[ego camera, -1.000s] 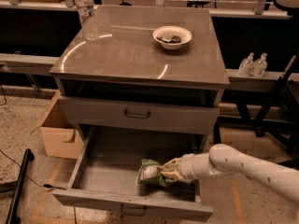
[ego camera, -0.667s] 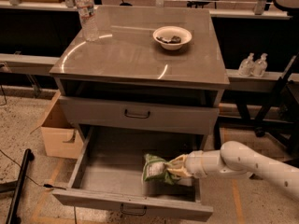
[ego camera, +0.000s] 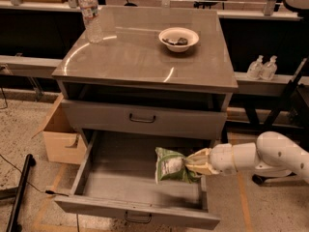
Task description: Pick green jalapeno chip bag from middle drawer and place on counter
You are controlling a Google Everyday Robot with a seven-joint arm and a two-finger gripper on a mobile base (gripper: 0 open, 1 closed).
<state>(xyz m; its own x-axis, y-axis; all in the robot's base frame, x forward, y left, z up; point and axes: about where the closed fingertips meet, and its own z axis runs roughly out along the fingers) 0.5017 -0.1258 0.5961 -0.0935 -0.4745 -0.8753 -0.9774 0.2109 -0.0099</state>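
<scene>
Nearest to the view, the middle drawer (ego camera: 96,187) stands pulled out well past the near edge of the counter (ego camera: 140,62), its dark bar handle low on its front. My gripper (ego camera: 194,162) reaches in from the right, below the counter's near right corner, over the right side of the drawer. Its fingers are pinched tight on the right end of the green jalapeno chip bag (ego camera: 170,166), which stands on edge with its white label facing the front; I cannot tell whether the bag touches the drawer floor. Above it, the upper drawer (ego camera: 142,121) is closed. A cardboard box (ego camera: 60,135) sits on the floor beside the cabinet's left side. On the counter, a white bowl (ego camera: 178,38) with something dark in it sits toward the far right corner, and a clear water bottle (ego camera: 91,14) stands upright about midway along the left edge
</scene>
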